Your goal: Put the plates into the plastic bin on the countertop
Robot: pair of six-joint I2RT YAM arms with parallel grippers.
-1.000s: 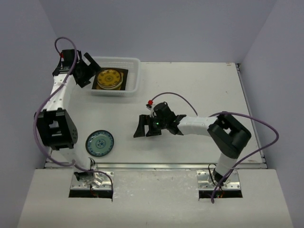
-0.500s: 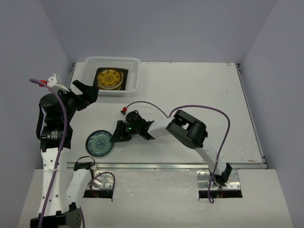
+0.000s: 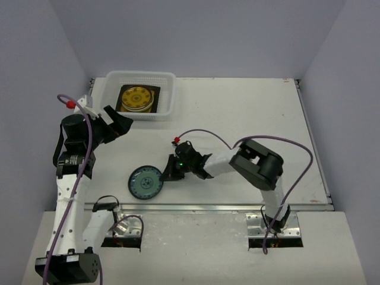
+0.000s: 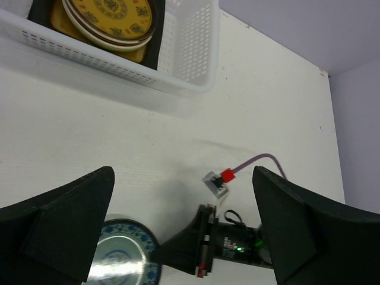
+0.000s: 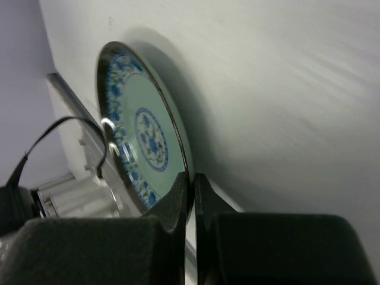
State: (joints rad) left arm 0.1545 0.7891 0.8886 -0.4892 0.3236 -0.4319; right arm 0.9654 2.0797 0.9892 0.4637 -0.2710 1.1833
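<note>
A round blue patterned plate [image 3: 145,182] lies low over the countertop [image 3: 237,113] near its front edge, and my right gripper [image 3: 167,176] is shut on its right rim. The right wrist view shows that plate [image 5: 142,148] at a slant with both fingers [image 5: 178,199] pinching the rim. The plastic bin [image 3: 168,95] stands at the back left and holds a yellow-brown patterned plate [image 3: 138,97] on top of a dark-rimmed square one [image 3: 154,101]. My left gripper [image 3: 119,122] hangs open just in front of the bin, holding nothing. In the left wrist view the bin [image 4: 190,53] is at the top, the blue plate [image 4: 122,258] at the bottom.
A metal rail [image 3: 237,207] runs along the countertop's front edge, close to the blue plate. Purple cables loop over both arms. Grey walls close in the left, back and right sides.
My right gripper reached left to the blue plate, shut on its rim and drew it to the right. My left arm pulled back from the bin towards the front left.
</note>
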